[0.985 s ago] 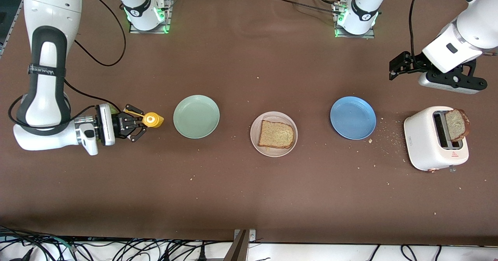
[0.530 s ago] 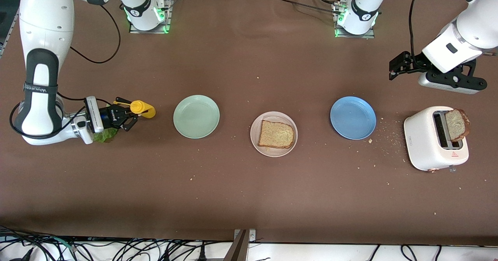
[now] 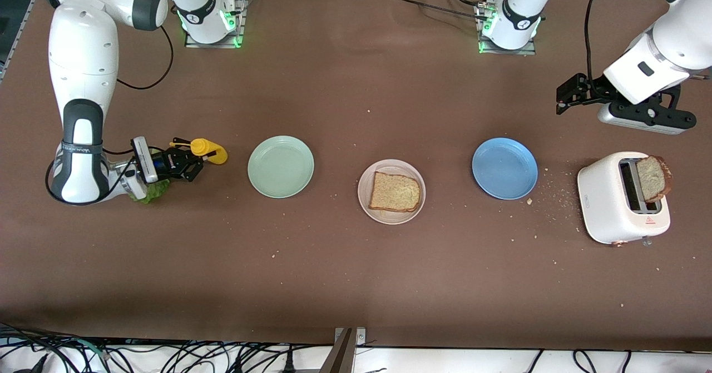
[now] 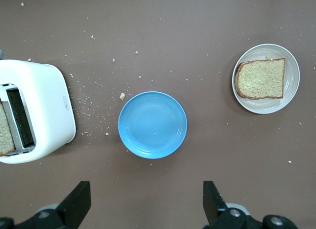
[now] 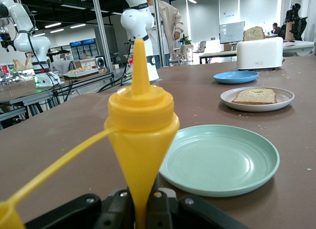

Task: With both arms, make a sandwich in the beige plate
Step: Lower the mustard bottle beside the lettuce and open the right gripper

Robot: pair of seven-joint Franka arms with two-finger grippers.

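The brown desk (image 3: 345, 278) carries a row of things across its middle, with a wide bare strip along the edge nearest the front camera and another along the edge where the arm bases stand.

The beige plate (image 3: 364, 195) sits at the middle of the row and holds one bread slice (image 3: 394, 192). The mint-green plate (image 3: 281, 167) lies toward the right arm's end and the blue plate (image 3: 505, 168) toward the left arm's end, each well apart from the beige plate. A white toaster (image 3: 612, 206) stands near the left arm's end edge with a second bread slice (image 3: 653, 178) sticking up from its slot. Crumbs lie between the toaster and the blue plate.

The right gripper (image 3: 189, 159) is low at the right arm's end, its fingers clamped on a yellow squeeze bottle (image 3: 208, 149). A green lettuce leaf (image 3: 150, 192) lies on the desk under its wrist.

The left gripper (image 3: 567, 98) hangs above the desk near the toaster, fingers (image 4: 76, 204) wide apart, holding nothing.
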